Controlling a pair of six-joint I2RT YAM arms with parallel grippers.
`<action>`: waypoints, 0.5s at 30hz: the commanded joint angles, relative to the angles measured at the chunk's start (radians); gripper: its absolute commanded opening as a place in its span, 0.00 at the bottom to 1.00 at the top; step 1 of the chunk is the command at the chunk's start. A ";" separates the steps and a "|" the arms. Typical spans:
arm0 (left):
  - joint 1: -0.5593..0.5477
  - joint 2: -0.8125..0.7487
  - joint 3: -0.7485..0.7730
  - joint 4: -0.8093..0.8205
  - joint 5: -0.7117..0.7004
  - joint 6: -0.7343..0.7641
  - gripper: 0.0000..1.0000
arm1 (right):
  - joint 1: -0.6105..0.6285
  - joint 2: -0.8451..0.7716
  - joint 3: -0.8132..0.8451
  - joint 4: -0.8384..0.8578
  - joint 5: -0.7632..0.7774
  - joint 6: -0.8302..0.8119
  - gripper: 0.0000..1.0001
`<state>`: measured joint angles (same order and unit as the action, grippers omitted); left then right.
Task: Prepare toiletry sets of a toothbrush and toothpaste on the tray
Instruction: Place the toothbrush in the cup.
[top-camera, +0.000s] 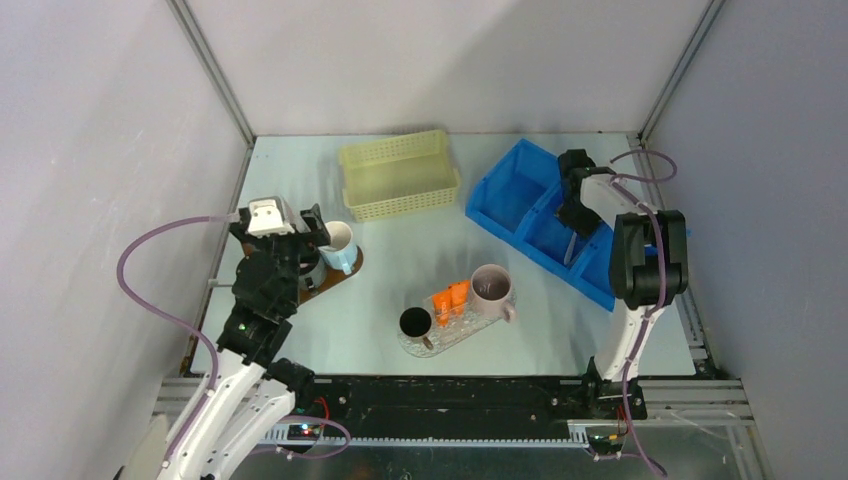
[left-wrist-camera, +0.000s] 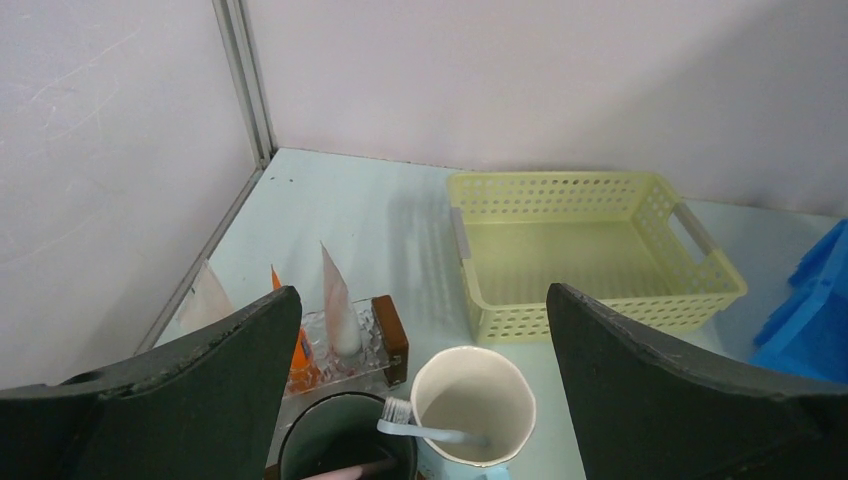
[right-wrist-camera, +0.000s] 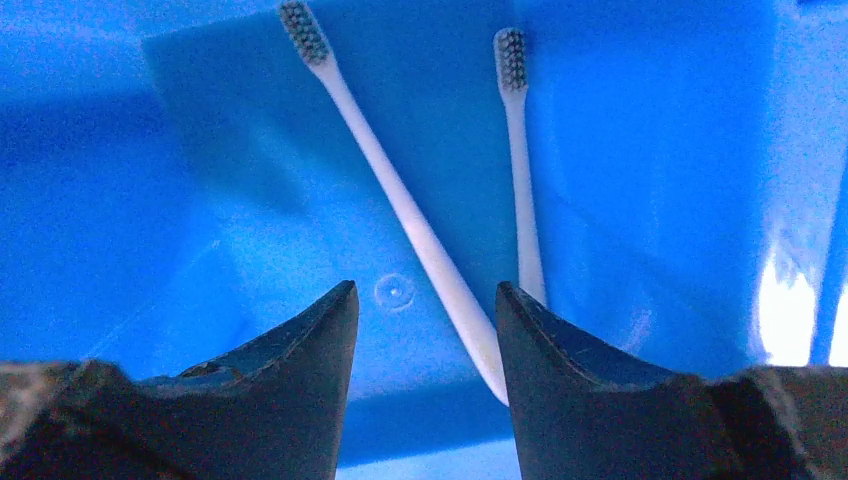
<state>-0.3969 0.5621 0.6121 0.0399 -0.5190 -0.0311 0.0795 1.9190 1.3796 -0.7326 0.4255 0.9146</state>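
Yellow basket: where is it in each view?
Top external: basket upper centre, left of the blue bin.
Left wrist: basket centre right; blue bin at the right edge.
Right wrist: not in it; blue bin fills the frame.
Shared landmark: the blue bin.

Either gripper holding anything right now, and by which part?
Nothing held: left gripper is open over the mugs; right gripper is open over a white toothbrush in the blue bin, not clamped.

Even light, soft shadows; right wrist view blue-saturated (glare at right edge), foreground blurred
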 joint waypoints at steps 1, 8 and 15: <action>0.003 -0.004 -0.023 0.086 -0.012 0.078 1.00 | -0.023 0.037 0.073 -0.037 0.016 -0.065 0.56; 0.004 -0.007 -0.057 0.120 -0.041 0.118 1.00 | -0.061 0.018 0.074 0.031 -0.007 -0.369 0.58; 0.004 -0.011 -0.073 0.135 -0.044 0.122 1.00 | -0.160 0.010 0.073 0.114 -0.109 -0.537 0.59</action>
<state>-0.3969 0.5617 0.5499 0.1230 -0.5465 0.0620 -0.0162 1.9537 1.4200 -0.6647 0.3641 0.5282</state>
